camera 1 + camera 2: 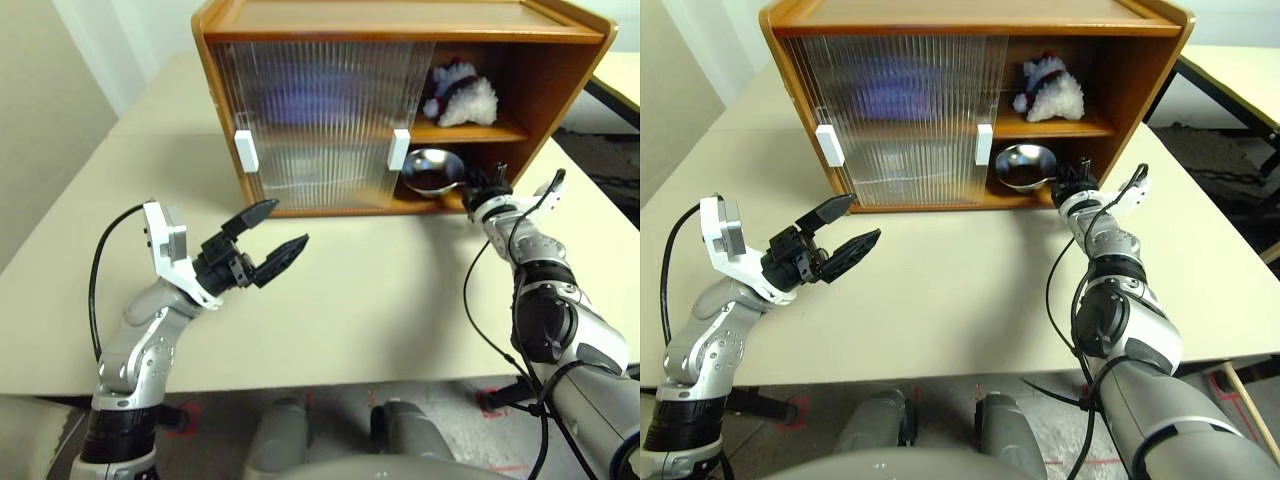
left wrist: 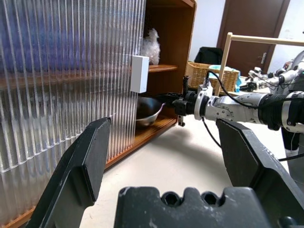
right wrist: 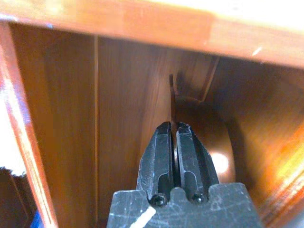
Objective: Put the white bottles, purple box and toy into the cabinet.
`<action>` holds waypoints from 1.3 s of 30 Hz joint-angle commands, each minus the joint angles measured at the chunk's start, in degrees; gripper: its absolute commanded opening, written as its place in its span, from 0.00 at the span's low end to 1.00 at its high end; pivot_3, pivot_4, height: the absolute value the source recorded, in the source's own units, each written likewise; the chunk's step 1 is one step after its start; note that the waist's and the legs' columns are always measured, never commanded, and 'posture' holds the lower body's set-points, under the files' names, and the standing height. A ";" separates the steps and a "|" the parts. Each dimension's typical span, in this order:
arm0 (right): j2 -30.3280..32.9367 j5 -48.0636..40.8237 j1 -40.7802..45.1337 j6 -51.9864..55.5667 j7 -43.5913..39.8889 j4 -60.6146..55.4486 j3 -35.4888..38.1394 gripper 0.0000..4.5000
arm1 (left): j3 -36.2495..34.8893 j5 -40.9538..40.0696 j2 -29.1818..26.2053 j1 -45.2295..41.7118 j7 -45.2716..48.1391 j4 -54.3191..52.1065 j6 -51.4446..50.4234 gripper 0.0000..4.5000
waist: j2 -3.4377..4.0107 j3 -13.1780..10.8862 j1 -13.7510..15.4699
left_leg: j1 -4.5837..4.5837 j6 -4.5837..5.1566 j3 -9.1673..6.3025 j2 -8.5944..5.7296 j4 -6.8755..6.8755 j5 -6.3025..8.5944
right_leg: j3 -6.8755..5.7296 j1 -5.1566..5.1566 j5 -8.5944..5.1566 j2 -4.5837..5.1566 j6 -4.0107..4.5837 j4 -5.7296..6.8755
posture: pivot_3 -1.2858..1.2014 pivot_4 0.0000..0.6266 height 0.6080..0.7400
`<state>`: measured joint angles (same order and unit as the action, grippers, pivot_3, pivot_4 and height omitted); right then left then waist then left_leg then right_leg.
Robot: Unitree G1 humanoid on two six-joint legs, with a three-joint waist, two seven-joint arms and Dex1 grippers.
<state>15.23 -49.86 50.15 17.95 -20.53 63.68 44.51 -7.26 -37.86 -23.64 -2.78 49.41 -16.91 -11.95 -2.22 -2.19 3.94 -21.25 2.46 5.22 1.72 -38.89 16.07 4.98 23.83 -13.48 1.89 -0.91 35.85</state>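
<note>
Toy [image 1: 462,96] is sitting on the cabinet [image 1: 400,20] shelf, leaning toward 10 o'clock. Right claw [image 1: 487,185] is clenched on the rim of the dish [image 1: 432,168] in the open lower bay. Left claw [image 1: 268,238] is hanging released over bare table [image 1: 380,290], at 7 o'clock from the doors.

No legible text, labels or signs anywhere.

Both head views look forward and down over the pale bench [image 1: 350,300] at the wooden ribbed-door cabinet [image 1: 320,110]. The left wrist view faces its doors closely; the right wrist view peers inside its lower compartment.
</note>
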 commanded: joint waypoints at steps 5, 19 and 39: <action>-0.72 0.05 2.92 -5.15 0.65 5.42 1.89 0.00 | 0.28 0.68 0.02 0.25 -0.24 0.04 0.46 1.00 | 0.01 0.00 0.05 | 0.00 0.00 0.00 0.01 0.02 0.00 | -0.02 0.02 0.04 0.00 0.02 0.01 | 0.61 0.00 1.00; -0.90 1.43 4.44 -8.59 1.82 8.74 2.45 0.35 | 0.28 0.77 -0.05 0.17 -0.44 0.04 0.45 1.00 | 0.02 0.01 0.05 | -0.01 -0.01 0.01 0.02 0.03 0.01 | -0.03 0.06 0.07 0.01 0.05 0.00 | 0.62 0.00 1.00; 0.48 12.35 -8.14 -3.38 -11.34 -3.48 -10.80 0.99 | 0.32 0.95 0.06 1.24 -0.08 0.16 1.06 1.00 | 0.03 0.06 0.39 | -0.06 -0.03 0.00 0.01 0.08 0.02 | -0.05 0.14 0.08 0.04 0.07 0.02 | 0.62 0.01 1.00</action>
<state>15.13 -38.98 44.59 13.33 -31.23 61.62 34.59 -7.27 -37.72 -23.54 -1.87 49.17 -16.91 -11.37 -2.19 -2.12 4.33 -21.31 2.43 5.21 1.72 -38.81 16.09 4.90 23.97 -13.40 1.93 -0.85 35.87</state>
